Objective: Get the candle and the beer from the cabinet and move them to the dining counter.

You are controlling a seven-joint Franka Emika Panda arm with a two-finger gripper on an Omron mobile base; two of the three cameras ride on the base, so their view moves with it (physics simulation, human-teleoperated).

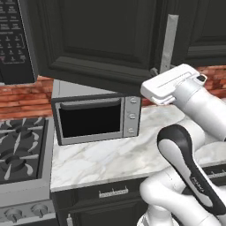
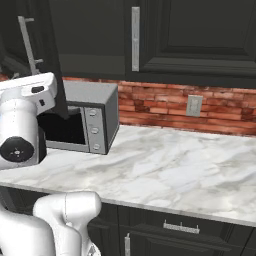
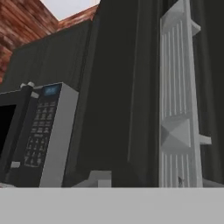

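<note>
Up at the cabinet, the gripper sits just under the door's lower edge beside the long silver bar handle, door swung partly out over the toaster oven on the marble counter. Can't tell jaw state; fingertips hidden. Candle and beer sit somewhere out of sight, presumably inside. Judgement: door is stiff and hinged, handle is rigid, smooth metal, best pinched mid-bar across its narrow side. Bottle likely slippery, breakable glass: grip the body below the neck. Candle light, squat: pinch the sides.
</note>
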